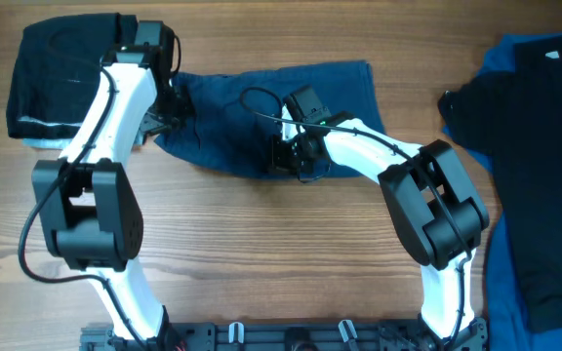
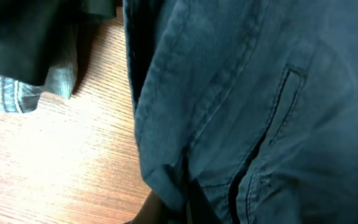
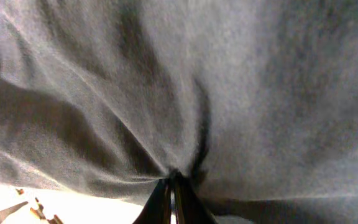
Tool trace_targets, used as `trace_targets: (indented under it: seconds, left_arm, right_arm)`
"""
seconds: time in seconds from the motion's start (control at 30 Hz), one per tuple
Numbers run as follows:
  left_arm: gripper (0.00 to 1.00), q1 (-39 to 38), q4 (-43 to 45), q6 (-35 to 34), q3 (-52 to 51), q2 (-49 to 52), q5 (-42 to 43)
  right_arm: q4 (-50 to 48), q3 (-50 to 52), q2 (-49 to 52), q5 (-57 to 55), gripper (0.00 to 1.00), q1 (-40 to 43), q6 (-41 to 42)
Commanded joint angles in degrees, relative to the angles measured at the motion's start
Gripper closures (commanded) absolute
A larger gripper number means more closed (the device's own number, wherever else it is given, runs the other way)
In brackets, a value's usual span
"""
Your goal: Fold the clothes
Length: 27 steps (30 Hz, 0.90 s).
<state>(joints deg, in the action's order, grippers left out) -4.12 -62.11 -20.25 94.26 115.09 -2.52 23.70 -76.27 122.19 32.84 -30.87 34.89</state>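
Navy shorts: the navy shorts [image 1: 261, 102] lie spread across the far middle of the table [image 1: 261, 253], a wide, roughly rectangular sheet of dark blue woven cloth, rumpled at its left end and near edge.
Fabric detail: the left wrist view shows double-stitched seams and a narrow slit pocket outlined in thread. Soft folds run toward the bottom of that view.
Left gripper: the left gripper [image 1: 172, 109] sits at the shorts' left end, jaws pinched together on a gathered bunch of the navy cloth.
Right gripper: the right gripper [image 3: 171, 186] is at the shorts' near edge, its two dark fingers pressed tight with the cloth puckered into creases between them.
Far left: a black folded garment [image 1: 61, 68] forms a squarish, thick pad. A strip of pale blue cloth [image 1: 35, 130] shows under its near edge.
Right side: a black shirt [image 1: 530, 146] lies loosely heaped on a royal-blue garment [image 1: 503, 292], well apart from the shorts.
Surface: warm, light-brown wood with grain running left to right, smooth and matte.
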Motion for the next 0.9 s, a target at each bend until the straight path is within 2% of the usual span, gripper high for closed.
trace_targets:
  seconds: [0.0, 0.1, 0.17, 0.3, 0.47, 0.63, 0.7, 0.87]
  left_arm:
    - [0.96, -0.02, -0.11, 0.55, 1.44, -5.01, -0.35]
    - [0.96, -0.02, -0.09, 0.52, 1.44, -6.86, -0.33]
    - [0.96, -0.17, -0.09, 0.52, 1.44, -7.63, -0.33]
    - [0.96, -1.01, -0.07, 0.52, 1.44, -7.76, -0.33]
    - [0.95, -2.16, 0.33, 0.52, 1.44, -7.76, -0.33]
    - [0.95, -2.16, 0.33, 0.55, 1.44, -7.85, -0.35]
    - [0.95, -2.14, 0.33, 0.55, 1.44, -7.85, -0.35]
    - [0.96, -2.14, 0.33, 1.05, 1.46, -8.35, -0.35]
  right_arm:
    - [0.07, -0.87, -3.91, 1.38, 0.96, 0.48, -0.90]
    - [-1.29, -1.75, -11.85, -0.74, 0.96, 0.85, -3.23]
    - [-2.45, -1.75, -16.90, -6.27, 0.96, 0.85, -3.28]
    - [-4.35, -1.73, -19.28, -12.17, 0.96, 0.83, -3.34]
    - [-10.60, -1.66, -12.70, -12.55, 0.96, 0.72, -1.68]
    - [-18.93, -1.66, -1.55, -10.71, 0.96, -1.09, -1.22]
    - [-20.37, -1.66, 3.08, -10.64, 0.96, -1.88, 1.42]
    - [-23.06, -1.77, 5.73, -6.62, 0.96, -2.03, 3.87]
